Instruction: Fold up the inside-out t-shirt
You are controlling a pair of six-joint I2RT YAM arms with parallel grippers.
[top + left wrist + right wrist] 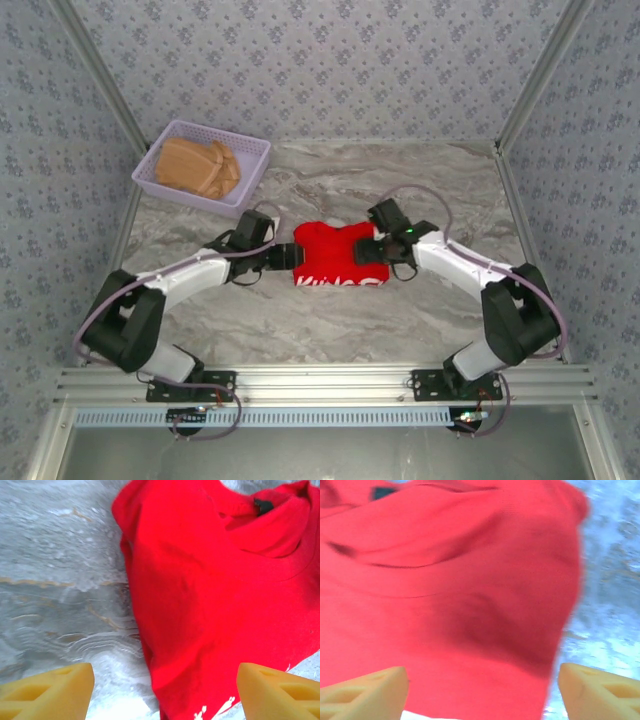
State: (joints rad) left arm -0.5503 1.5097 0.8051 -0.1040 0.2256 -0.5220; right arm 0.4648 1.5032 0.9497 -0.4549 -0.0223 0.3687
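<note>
While left jaws and right jaws stand open, inside-out t-shirt [338, 250] lies lengthwise left-right, lettering edge nearside.

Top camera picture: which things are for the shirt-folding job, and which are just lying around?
For the job:
- red t-shirt, bunched on the table between the arms
- left tool, open
- right tool, open

Just lying about:
- purple basket, in the far left corner
- tan folded garment, inside the basket
</note>
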